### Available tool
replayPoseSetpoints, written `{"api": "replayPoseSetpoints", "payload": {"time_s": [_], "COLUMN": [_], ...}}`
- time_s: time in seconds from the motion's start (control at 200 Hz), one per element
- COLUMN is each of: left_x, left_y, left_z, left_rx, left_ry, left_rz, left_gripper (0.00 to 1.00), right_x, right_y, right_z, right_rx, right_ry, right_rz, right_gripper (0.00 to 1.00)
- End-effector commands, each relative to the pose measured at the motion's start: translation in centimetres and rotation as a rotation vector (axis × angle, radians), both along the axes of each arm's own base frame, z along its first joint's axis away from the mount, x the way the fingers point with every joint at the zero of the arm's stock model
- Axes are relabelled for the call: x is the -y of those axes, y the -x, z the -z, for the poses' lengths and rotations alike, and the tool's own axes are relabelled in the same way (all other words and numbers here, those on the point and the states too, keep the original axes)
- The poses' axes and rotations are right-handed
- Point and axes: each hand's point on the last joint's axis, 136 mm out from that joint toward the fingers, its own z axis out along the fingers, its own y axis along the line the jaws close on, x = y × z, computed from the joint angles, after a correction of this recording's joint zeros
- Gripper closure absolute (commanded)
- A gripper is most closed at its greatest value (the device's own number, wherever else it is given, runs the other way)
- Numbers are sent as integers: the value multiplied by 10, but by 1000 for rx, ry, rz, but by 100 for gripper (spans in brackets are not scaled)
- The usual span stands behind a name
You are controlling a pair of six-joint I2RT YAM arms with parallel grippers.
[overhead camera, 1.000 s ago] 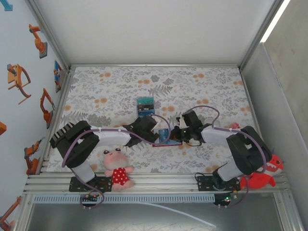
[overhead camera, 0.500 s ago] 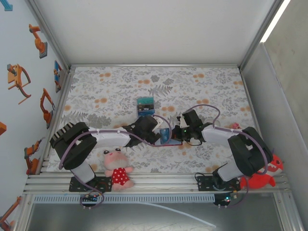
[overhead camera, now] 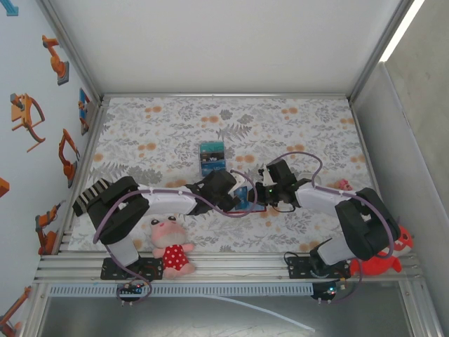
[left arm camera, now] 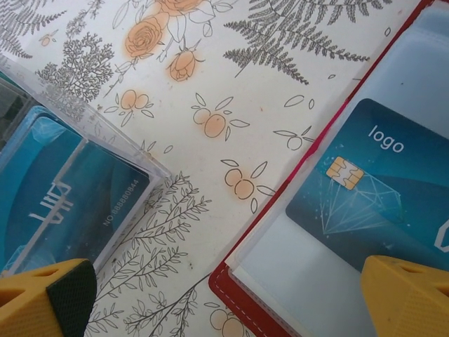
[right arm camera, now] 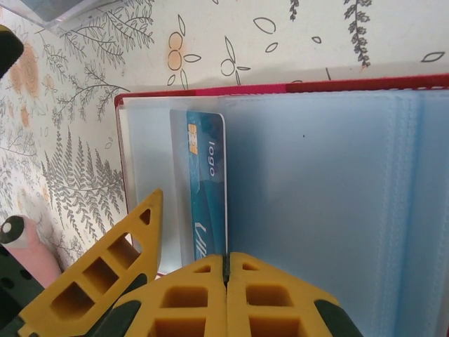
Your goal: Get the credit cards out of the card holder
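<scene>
Top view, centre: card holder (overhead camera: 243, 199) mostly under left gripper (overhead camera: 231, 191) and right gripper (overhead camera: 258, 195) | lower right: red plush (overhead camera: 384, 264) partly behind right arm (overhead camera: 358, 225) | left wrist: credit card (left arm camera: 372, 189) cut by right edge, corner behind fingertip (left arm camera: 410, 298); clear case (left arm camera: 140, 158) cut at left | right wrist: card's lower end behind fingers (right arm camera: 196, 302); holder runs off right edge.

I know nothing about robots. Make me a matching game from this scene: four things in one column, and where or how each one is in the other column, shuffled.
Things:
1. left gripper
2. right gripper
3. blue card
4. plush toy in the red dress

Place or state:
A. tucked in a clear pocket of the open card holder
B. jaws shut together
C. at the near edge of the table
D. jaws wide apart

Pairs: 1-D, 2-B, 3-A, 4-C.
</scene>
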Motion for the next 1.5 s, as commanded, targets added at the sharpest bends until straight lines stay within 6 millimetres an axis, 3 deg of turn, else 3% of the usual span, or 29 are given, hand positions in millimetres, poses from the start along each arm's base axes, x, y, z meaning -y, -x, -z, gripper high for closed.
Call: {"api": "replayPoseSetpoints", "payload": {"time_s": [0.0,0.15,0.421,0.766,1.102,1.493], "left_x": [2,-4,-6,-7,-12,-19], "left_y": [0,1,4,5,4,0], "left_z": [2,7,9,9,7,-15], "left_rx": [6,-4,-19,-26,-12,37], "left_ry": [-28,-45,-45,-36,-50,-30], "left_rz": [8,-9,-10,-24,-33,-54], "left_gripper": [3,3,3,3,3,3], "right_x": [0,-3,-21,-25,-13,12], "right_y": [-6,-6,-5,-5,-6,-7], "right_z": [-9,-14,-23,-6,-1,-26], "right_rx": [28,31,29,-9,24,132], "right_ry": [-4,-31,-166,-190,-108,28], "right_rz": [6,1,-16,-13,10,10], "right_gripper": [100,100,90,81,95,100]}}
